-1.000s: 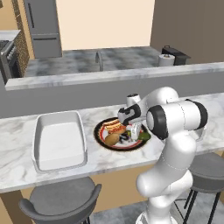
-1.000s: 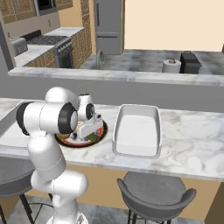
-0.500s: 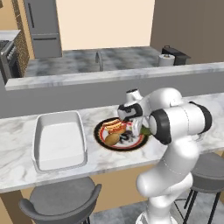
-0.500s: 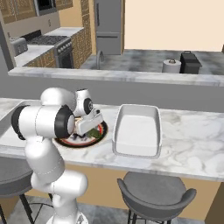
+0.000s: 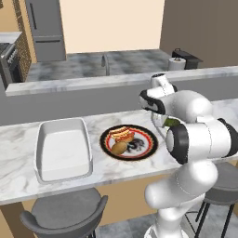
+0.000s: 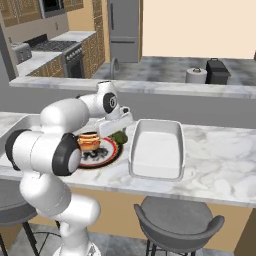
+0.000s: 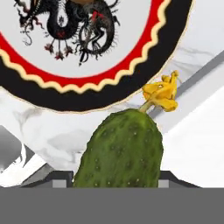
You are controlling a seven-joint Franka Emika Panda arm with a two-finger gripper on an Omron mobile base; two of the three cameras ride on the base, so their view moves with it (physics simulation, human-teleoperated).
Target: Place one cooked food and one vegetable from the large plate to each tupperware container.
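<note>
My gripper (image 5: 168, 122) is shut on a green cucumber (image 5: 173, 122) with a yellow flower at its tip, held above the counter just past the right edge of the large plate (image 5: 151, 139). In the right base view the gripper (image 6: 118, 134) and cucumber (image 6: 120, 138) hang between the plate (image 6: 111, 156) and the left rim of a white tupperware container (image 6: 156, 150). Another tupperware container (image 5: 62, 153) lies empty to the left of the plate. A hot dog (image 5: 122, 134) and a brown potato (image 5: 119, 148) lie on the plate. The hand view looks past the cucumber (image 7: 120, 148) at the plate's black rim (image 7: 57, 94).
A raised grey ledge (image 5: 83, 83) runs behind the marble counter. Grey stools (image 5: 65, 216) (image 6: 175, 222) stand below the counter's front edge. My own white arm (image 5: 200, 135) blocks the counter to the plate's right in the left base view.
The gripper closed on the cucumber down on the plate, then lifted it and carried it to the right, off the plate's edge towards the right container.
</note>
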